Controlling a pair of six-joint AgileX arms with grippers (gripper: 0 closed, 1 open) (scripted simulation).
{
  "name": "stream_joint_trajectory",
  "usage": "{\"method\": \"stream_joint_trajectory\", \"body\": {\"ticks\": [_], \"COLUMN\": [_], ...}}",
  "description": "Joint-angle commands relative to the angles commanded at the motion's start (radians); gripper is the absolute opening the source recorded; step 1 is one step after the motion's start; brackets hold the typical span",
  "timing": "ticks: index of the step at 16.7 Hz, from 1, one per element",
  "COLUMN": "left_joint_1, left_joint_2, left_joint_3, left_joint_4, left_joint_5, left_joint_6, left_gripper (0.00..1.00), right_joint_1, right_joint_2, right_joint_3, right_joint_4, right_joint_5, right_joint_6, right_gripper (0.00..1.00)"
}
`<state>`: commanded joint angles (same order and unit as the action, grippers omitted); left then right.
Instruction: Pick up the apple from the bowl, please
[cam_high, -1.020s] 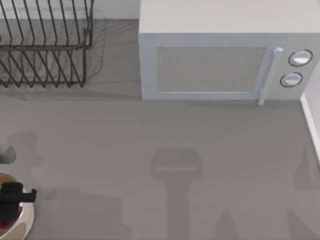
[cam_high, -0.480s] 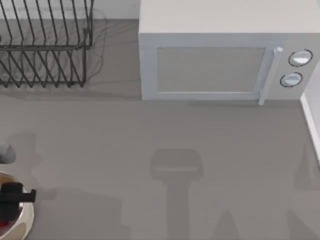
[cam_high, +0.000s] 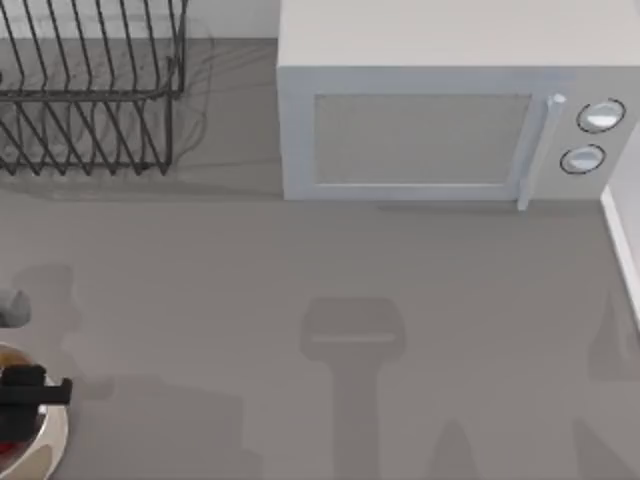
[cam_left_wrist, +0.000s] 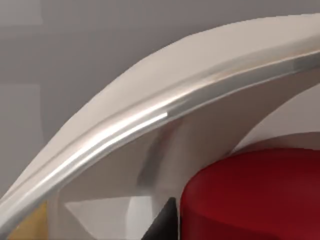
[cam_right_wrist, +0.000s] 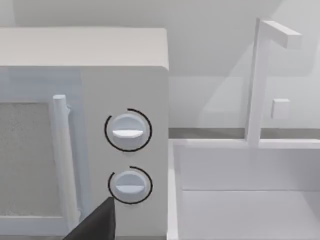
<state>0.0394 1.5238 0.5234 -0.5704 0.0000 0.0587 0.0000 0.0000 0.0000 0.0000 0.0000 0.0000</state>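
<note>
The left gripper (cam_high: 20, 400) hangs low over the bowl (cam_high: 52, 432) at the table's (cam_high: 300, 280) near left corner in the top view, its dark body covering most of the bowl's inside. Just past the gripper's near side, a thin sliver of red marks the apple (cam_high: 6, 449), lying inside the bowl and hard against the gripper.

The left wrist view is very close in. The bowl's thick cream rim (cam_left_wrist: 150, 112) arcs across, with the pale inner wall falling away beneath it. The apple (cam_left_wrist: 255, 200) is a large glossy red mass resting in the bowl, below the rim. A dark fingertip (cam_left_wrist: 162, 225) pokes in right beside the apple, between it and the inner wall; the two look to be touching or nearly so, but the second finger is out of sight, so whether the fingers are spread around the fruit or pressed onto it cannot be told.

The right arm is parked off the table's right side. Its wrist view faces the microwave (cam_right_wrist: 80, 100), with two round dials (cam_right_wrist: 128, 131) and a handle (cam_right_wrist: 62, 160), and a white sink (cam_right_wrist: 240, 190) with a faucet (cam_right_wrist: 260, 75) beside it.

A wire dish rack (cam_high: 90, 90) stands at the far left of the table.
</note>
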Motion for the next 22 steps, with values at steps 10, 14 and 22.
{"method": "stream_joint_trajectory", "body": {"ticks": [10,14,22], "left_joint_1": [0.006,0.002,-0.008], "left_joint_2": [-0.135,-0.122,-0.149], "left_joint_3": [0.093,0.287,0.888], "left_joint_4": [-0.152,-0.348,-0.986], "left_joint_5": [0.004,0.004,0.003], "left_joint_6": [0.009,0.006,-0.005], "left_gripper": [0.00,0.00,0.00], "right_joint_1": [0.000,0.000,0.000], "right_joint_2": [0.000,0.000,0.000], "right_joint_3": [0.000,0.000,0.000], "right_joint_4": [0.000,0.000,0.000], "right_joint_5": [0.000,0.000,0.000], "right_joint_6": [0.000,0.000,0.000], "right_gripper": [1.00,1.00,1.00]}}
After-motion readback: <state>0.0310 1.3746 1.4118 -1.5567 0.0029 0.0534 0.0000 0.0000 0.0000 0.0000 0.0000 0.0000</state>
